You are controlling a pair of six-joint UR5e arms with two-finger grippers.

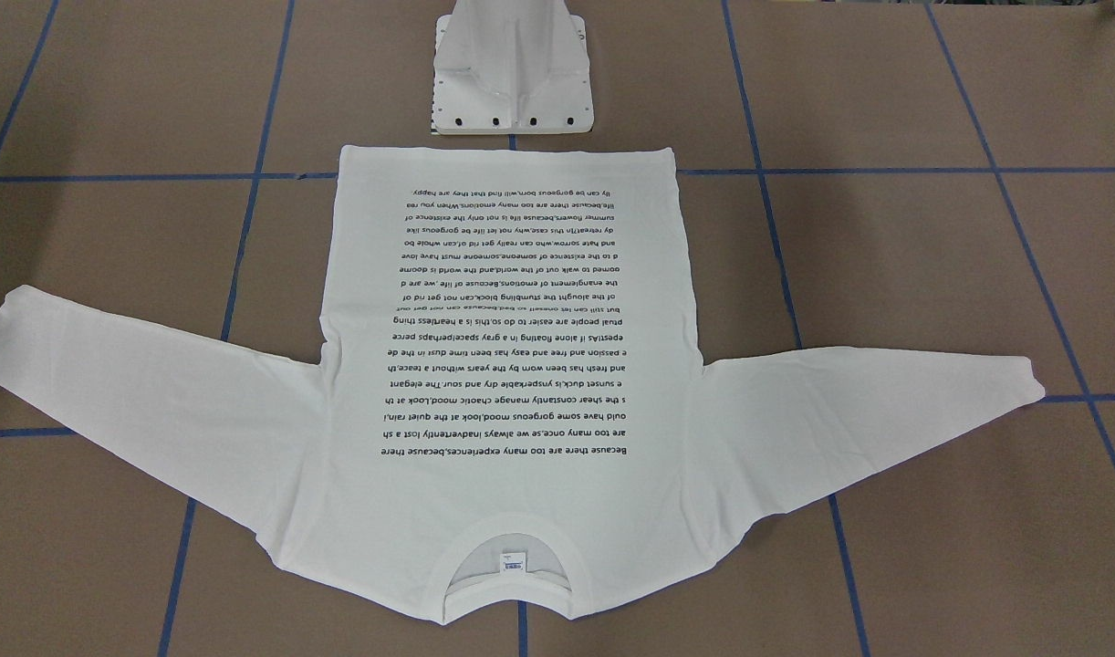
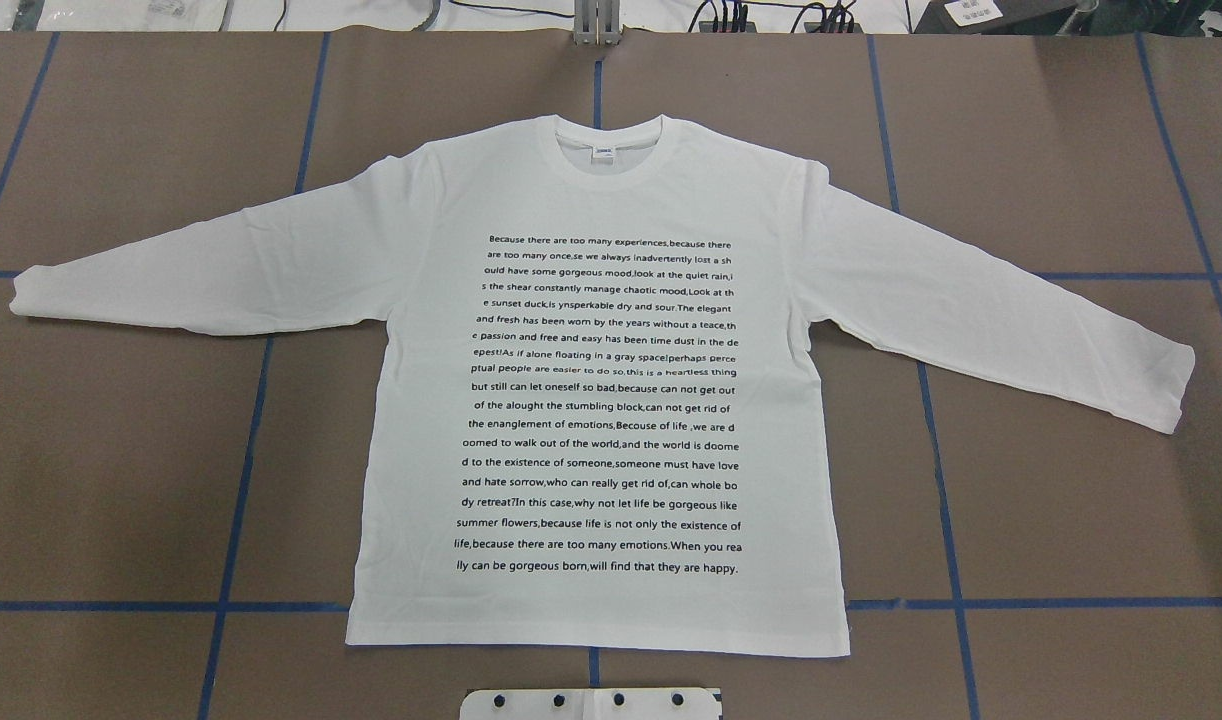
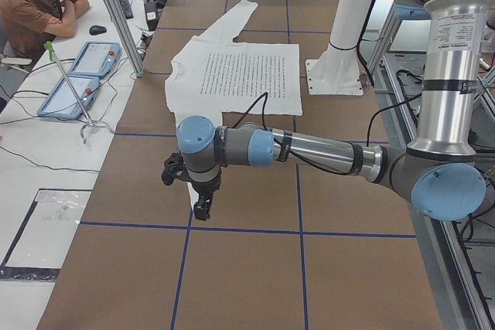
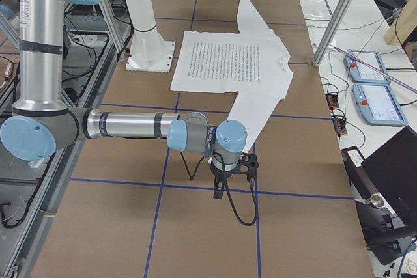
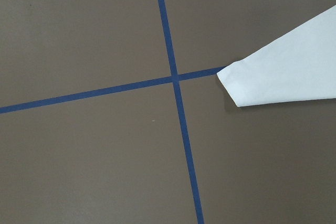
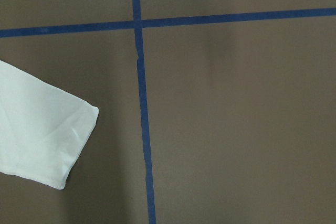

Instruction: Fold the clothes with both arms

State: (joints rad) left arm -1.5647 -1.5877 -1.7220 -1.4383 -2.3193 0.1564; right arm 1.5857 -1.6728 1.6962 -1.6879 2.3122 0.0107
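The white long-sleeved shirt lies flat on the brown table, text side up, sleeves spread out to both sides and collar away from the robot. My left gripper hangs over the table near the left sleeve's cuff. My right gripper hangs near the right sleeve's cuff. Both point down and touch no cloth. They show only in the side views, so I cannot tell whether either is open or shut. The wrist views show no fingers.
The white pedestal base stands just behind the shirt's hem. Blue tape lines grid the table. A seated person and two teach pendants are on a side bench beyond the collar end.
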